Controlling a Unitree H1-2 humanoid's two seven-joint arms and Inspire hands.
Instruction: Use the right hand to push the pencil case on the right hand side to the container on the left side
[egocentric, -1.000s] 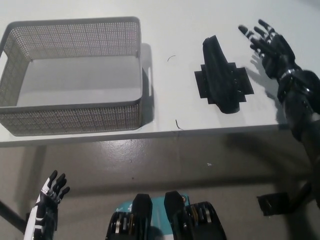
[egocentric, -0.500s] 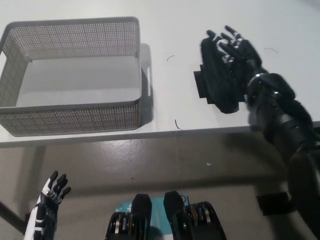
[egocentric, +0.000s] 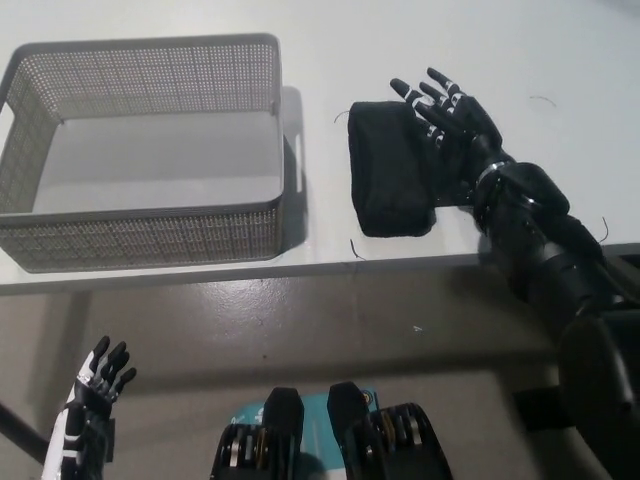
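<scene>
A black pencil case (egocentric: 388, 168) lies flat on the white table (egocentric: 420, 50), a short gap to the right of the grey mesh basket (egocentric: 150, 235). My black right hand (egocentric: 445, 125) is open, its fingers spread and raised, its lower palm against the case's right side. The black patch under the case is hidden. My white left hand (egocentric: 85, 405) rests low at the bottom left, below the table's edge, fingers apart and holding nothing.
The basket's inside holds nothing and its right wall has a handle slot (egocentric: 298, 160) facing the case. The table's front edge (egocentric: 400, 262) runs just below the case. Two thin dark scraps (egocentric: 355, 248) lie on the table near it.
My right hand swept left from the table's right side onto the pencil case and pushed it left, off its black patch, towards the basket. The case turned and now looks wider.
</scene>
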